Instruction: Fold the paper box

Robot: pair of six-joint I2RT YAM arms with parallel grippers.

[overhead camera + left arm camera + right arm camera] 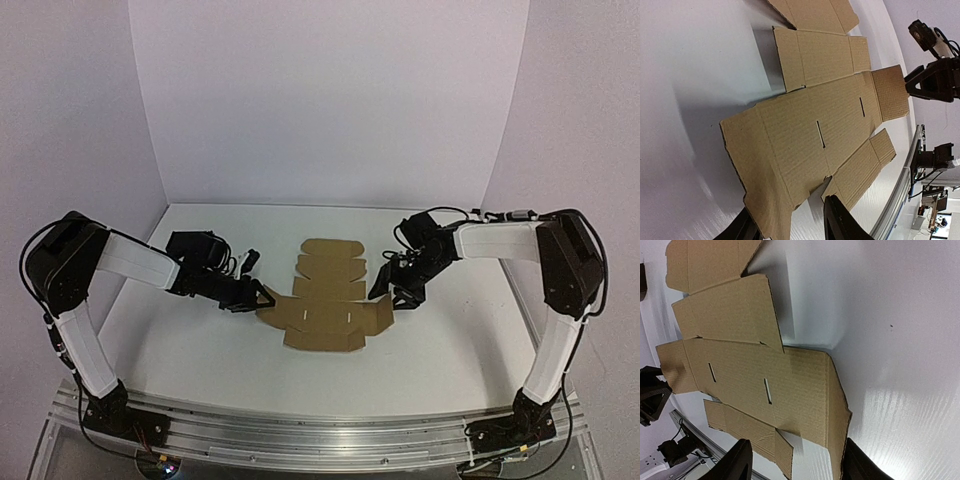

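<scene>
Paper box (325, 300), one sheet, mostly unfolded, left and right end flaps bent up

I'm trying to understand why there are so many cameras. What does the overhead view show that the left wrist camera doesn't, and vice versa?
Only overhead: the left arm itself and the whole outline of the paper box. Only left wrist: the cardboard's ribbed texture, lab clutter past the rail, the left gripper open around a flap, close up. Both: the two slots and the right gripper.
</scene>
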